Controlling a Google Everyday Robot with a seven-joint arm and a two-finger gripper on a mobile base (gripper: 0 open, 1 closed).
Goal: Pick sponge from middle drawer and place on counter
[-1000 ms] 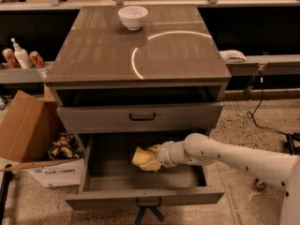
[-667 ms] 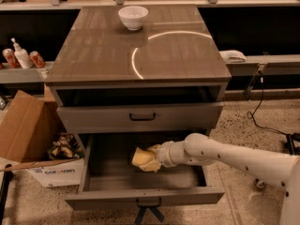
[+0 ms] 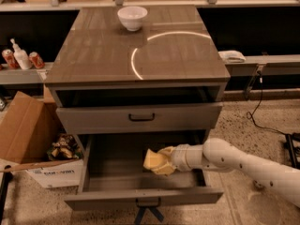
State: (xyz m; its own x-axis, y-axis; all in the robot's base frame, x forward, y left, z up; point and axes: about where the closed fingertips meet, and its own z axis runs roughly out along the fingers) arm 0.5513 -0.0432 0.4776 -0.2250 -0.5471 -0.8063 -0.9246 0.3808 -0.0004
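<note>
The middle drawer [image 3: 140, 198] is pulled open below the upper drawer front. My white arm reaches into it from the right. My gripper [image 3: 163, 161] is inside the drawer, at its middle right, and is shut on the pale-yellow sponge [image 3: 151, 159]. The sponge sticks out to the left of the fingers, just above the drawer floor. The glossy grey-brown counter [image 3: 103, 55] is the cabinet top above, with a bright curved glare across it.
A white bowl [image 3: 132, 18] stands at the back of the counter. The upper drawer front [image 3: 140, 117] overhangs the open drawer. An open cardboard box [image 3: 28, 135] stands on the floor to the left. Bottles and cans [image 3: 21, 57] sit on a left shelf. A cable [image 3: 262, 111] runs along the floor to the right.
The gripper and the sponge have shifted slightly to the right inside the drawer. Nothing else has moved.
</note>
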